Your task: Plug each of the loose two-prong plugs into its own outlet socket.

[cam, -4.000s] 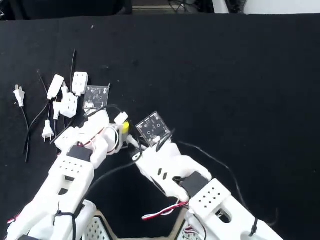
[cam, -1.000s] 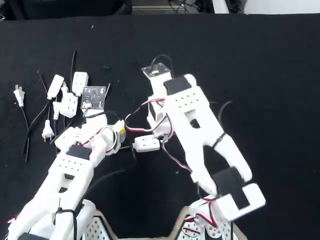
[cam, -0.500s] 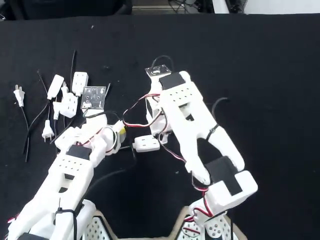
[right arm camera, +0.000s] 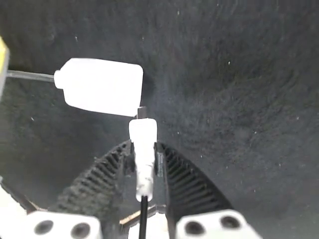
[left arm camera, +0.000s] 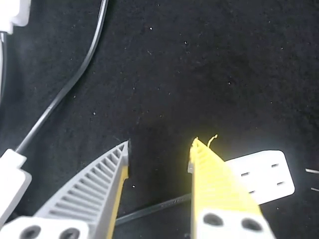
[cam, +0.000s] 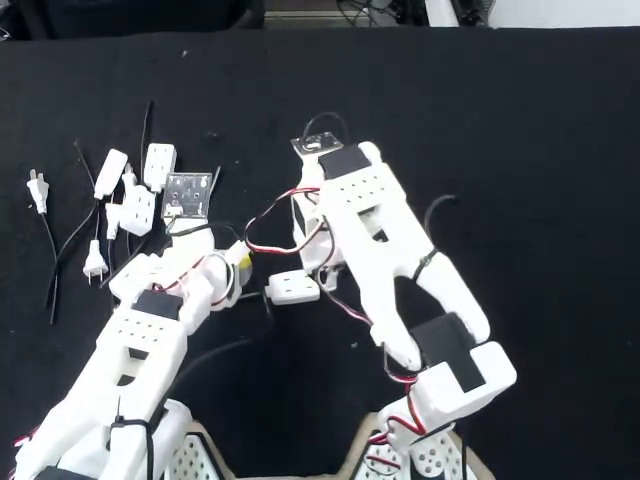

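My right gripper (right arm camera: 143, 147) is shut on a small white two-prong plug (right arm camera: 143, 144) with a black cord trailing back. Its prongs touch the edge of a white outlet block (right arm camera: 102, 92). In the high view that block (cam: 292, 288) lies at the table's middle, under the right arm's bent wrist (cam: 312, 232). My left gripper (left arm camera: 158, 152) stands open just above the cloth, its yellow finger (left arm camera: 214, 184) beside the same block (left arm camera: 261, 172). Seen from above, the left gripper (cam: 238, 262) sits just left of the block.
A square camera board is mounted on each arm's wrist. Several loose white plugs and adapters (cam: 135, 210) with black cords (cam: 60, 250) lie at the far left. A black cord (left arm camera: 75, 84) runs past the left gripper.
Four seconds ago the right arm reached to the middle; it has since arched over the white block. The last half second shows almost no motion.
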